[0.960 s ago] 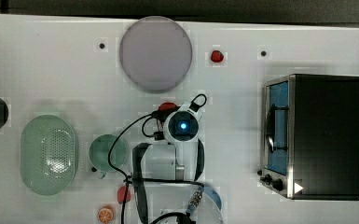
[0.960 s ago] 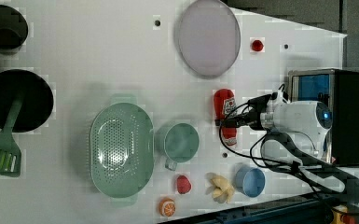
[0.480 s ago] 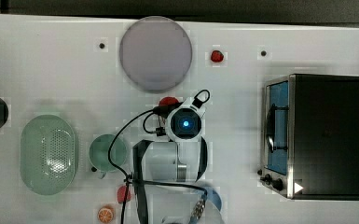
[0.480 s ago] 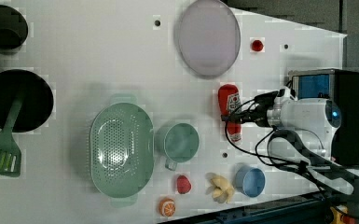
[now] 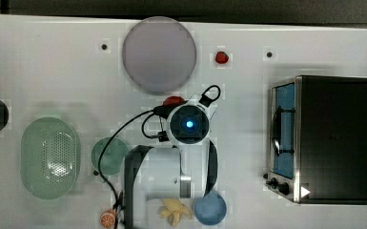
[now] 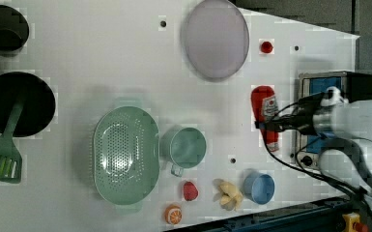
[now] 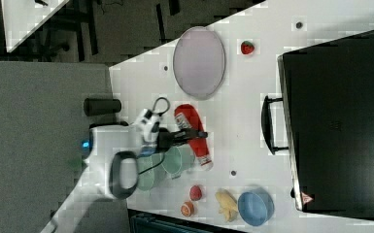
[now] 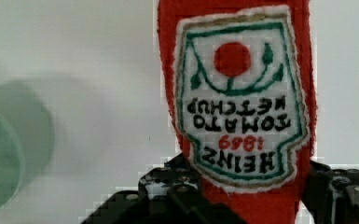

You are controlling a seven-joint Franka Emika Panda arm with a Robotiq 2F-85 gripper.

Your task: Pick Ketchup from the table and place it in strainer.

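My gripper [image 8: 247, 205] straddles the ketchup bottle [image 6: 265, 116], fingers [image 8: 168, 186] flanking its lower body (pinching it). It is held flat above the table, beside the toaster oven [image 5: 331, 138]. I've already closed and lifted. The strainer [image 6: 125, 154] waits past the green cup [image 6: 186, 147], so carry high. White table [image 5: 52, 67], grey plate [image 5: 159, 55] near the far edge.

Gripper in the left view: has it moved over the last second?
Yes. The gripper has risen almost straight up and now holds the ketchup.
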